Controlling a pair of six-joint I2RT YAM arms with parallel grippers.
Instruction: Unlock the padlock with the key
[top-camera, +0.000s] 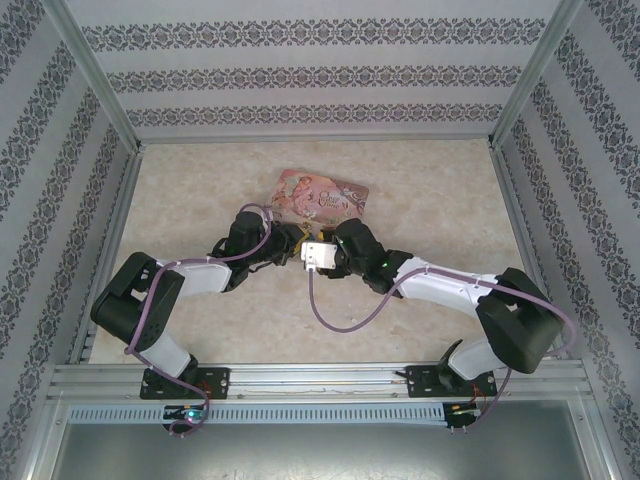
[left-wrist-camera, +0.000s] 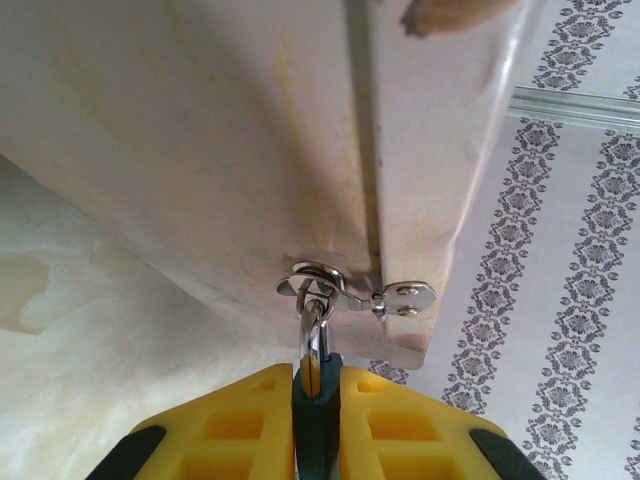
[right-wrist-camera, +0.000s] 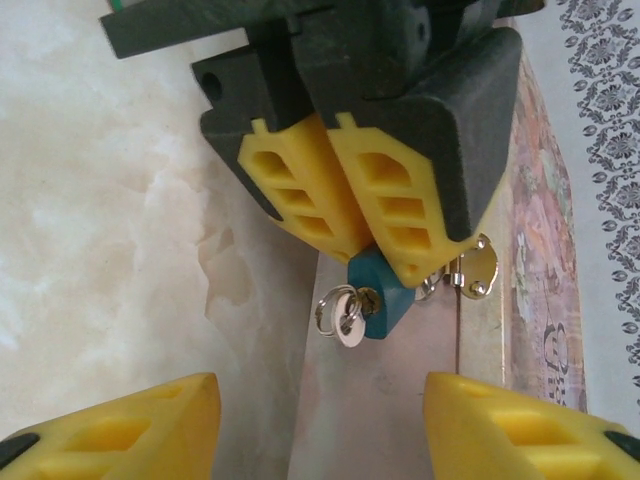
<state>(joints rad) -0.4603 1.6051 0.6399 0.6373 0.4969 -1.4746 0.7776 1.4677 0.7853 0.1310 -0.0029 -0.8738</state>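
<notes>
The blue-teal padlock (right-wrist-camera: 382, 297) hangs by its silver shackle (left-wrist-camera: 314, 335) from the hasp (left-wrist-camera: 335, 287) on the pink tin (top-camera: 320, 197). My left gripper (left-wrist-camera: 317, 385) is shut on the padlock's body, its yellow fingers (right-wrist-camera: 345, 205) pinching it from both sides. The small silvery key (right-wrist-camera: 351, 325) sticks out of the keyhole at the padlock's bottom, with a split ring on it. My right gripper (right-wrist-camera: 320, 435) is open, its fingers spread wide just short of the key and touching nothing. From the top view, both grippers, the left (top-camera: 288, 241) and the right (top-camera: 312, 247), meet at the tin's near edge.
The tin's pale front wall (left-wrist-camera: 230, 150) lies right behind the padlock, and its printed lid (right-wrist-camera: 540, 280) runs along the right. The marble-patterned table (top-camera: 420, 190) extends around it. Patterned walls (top-camera: 590, 180) close in the sides and back.
</notes>
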